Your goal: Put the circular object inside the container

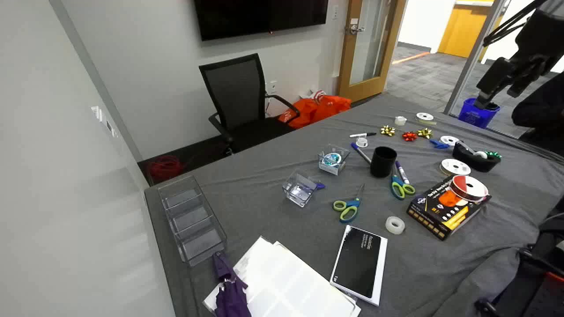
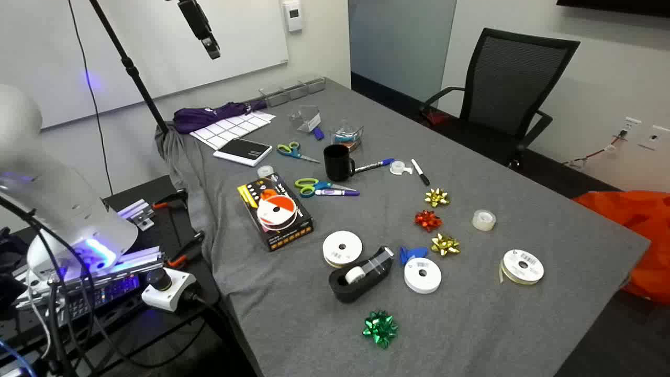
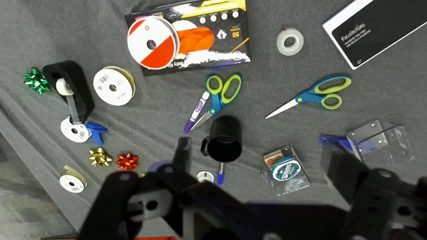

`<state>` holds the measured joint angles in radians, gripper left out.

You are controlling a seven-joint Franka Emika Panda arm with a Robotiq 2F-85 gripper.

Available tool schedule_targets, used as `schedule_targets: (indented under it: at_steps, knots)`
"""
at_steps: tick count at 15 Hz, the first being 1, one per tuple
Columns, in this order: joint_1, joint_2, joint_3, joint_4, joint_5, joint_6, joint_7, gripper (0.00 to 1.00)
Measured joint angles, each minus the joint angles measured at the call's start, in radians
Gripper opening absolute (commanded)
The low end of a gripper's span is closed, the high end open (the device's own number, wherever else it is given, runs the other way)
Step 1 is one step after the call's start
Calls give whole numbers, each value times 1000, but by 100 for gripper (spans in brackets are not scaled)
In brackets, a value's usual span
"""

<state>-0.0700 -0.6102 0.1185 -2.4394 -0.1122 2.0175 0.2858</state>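
Several round things lie on the table, so I cannot tell which one is meant. A translucent tape roll (image 1: 395,225) lies flat; it also shows in the wrist view (image 3: 290,41). A teal round tin (image 3: 286,169) with a white-rimmed label sits in a small clear box (image 1: 330,168). Another small clear box (image 1: 300,192) stands beside it and looks empty; it also shows in the wrist view (image 3: 377,140). A long clear tray with compartments (image 1: 192,220) lies near the wall. My gripper (image 3: 258,151) is open and empty, high above the table; it also shows in an exterior view (image 1: 498,97).
A black mug (image 1: 383,162) stands mid-table beside markers and scissors (image 1: 348,208). A glove box (image 1: 445,209) carries a red-and-white spool (image 1: 469,188). A tape dispenser (image 2: 361,275), white spools (image 2: 342,248) and bows lie nearby. A black pad (image 1: 360,262) and white sheets (image 1: 286,286) lie near the tray.
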Motion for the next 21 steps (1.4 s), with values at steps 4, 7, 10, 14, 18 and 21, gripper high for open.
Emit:
schedule_targets:
  at_steps: [4, 7, 10, 14, 18, 21]
  knots:
    - [0, 0, 0, 0, 0, 0, 0, 100]
    - [0, 0, 0, 0, -11, 0, 0, 100]
    - [-4, 18, 3, -3, -115, -1, 5, 100]
    - [-37, 94, 4, -6, -328, -3, 7, 100]
    - [-53, 175, -33, -26, -459, 21, 3, 100]
    - [-53, 213, -79, -64, -509, 114, 0, 100]
